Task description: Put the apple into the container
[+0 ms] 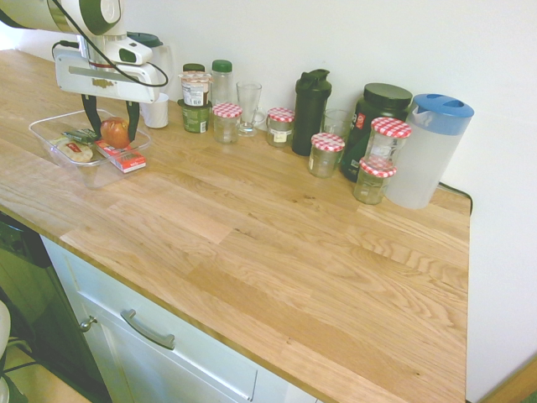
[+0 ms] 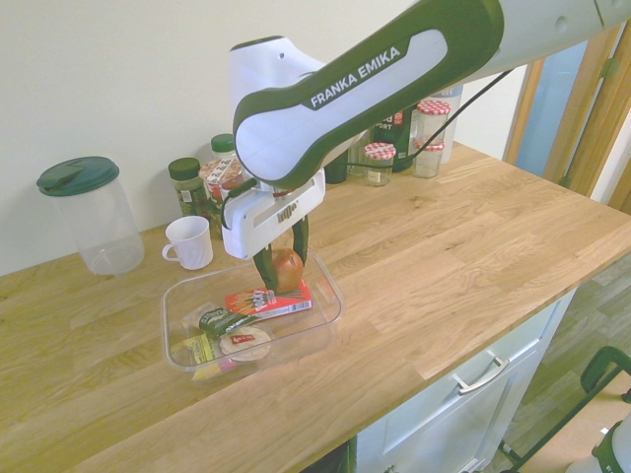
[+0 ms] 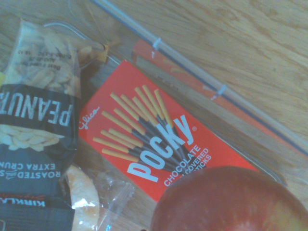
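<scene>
The gripper (image 2: 279, 268) pinched the apple (image 2: 287, 269) between its dark fingers and hung over the container (image 2: 327, 313), with the apple above the tray's far end, at about one o'clock from the tray's middle in the second exterior view. Whether the fruit already touched anything beneath could not be told.

The likeliest trouble from here was the landing. Directly under the apple lay the red Pocky box (image 3: 159, 139) (flat, but slick and slightly canted against the tray wall), so a round apple let go onto it could roll. The near rim at about five o'clock from the apple was low, and a drop from any height might bounce the fruit over it onto the wooden counter (image 1: 277, 243). A further descent risked pressing the fingers into the box or nudging the light plastic tray sideways. The peanut packet (image 3: 36, 110) and the wrapped snack (image 2: 244, 343) crowded the other end, leaving little bare floor.

The apple itself was small and round, deep red with a yellowish-orange flush on one flank, its skin smooth and faintly glossy, and appeared unbruised in the wrist view.
</scene>
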You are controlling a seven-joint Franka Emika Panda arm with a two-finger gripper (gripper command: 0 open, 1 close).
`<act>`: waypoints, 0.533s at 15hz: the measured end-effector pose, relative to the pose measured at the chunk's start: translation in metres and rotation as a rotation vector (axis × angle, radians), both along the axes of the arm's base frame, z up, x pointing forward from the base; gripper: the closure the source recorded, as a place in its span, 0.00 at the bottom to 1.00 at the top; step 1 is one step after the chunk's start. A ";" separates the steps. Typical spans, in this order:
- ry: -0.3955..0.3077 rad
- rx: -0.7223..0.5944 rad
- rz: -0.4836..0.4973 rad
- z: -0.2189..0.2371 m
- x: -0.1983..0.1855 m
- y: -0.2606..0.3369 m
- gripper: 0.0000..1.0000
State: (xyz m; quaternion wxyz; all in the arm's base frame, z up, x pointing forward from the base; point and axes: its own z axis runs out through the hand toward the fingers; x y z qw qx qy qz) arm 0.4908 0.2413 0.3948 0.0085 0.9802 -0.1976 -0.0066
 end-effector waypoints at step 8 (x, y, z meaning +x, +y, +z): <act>0.010 -0.007 -0.015 -0.008 0.000 0.001 0.00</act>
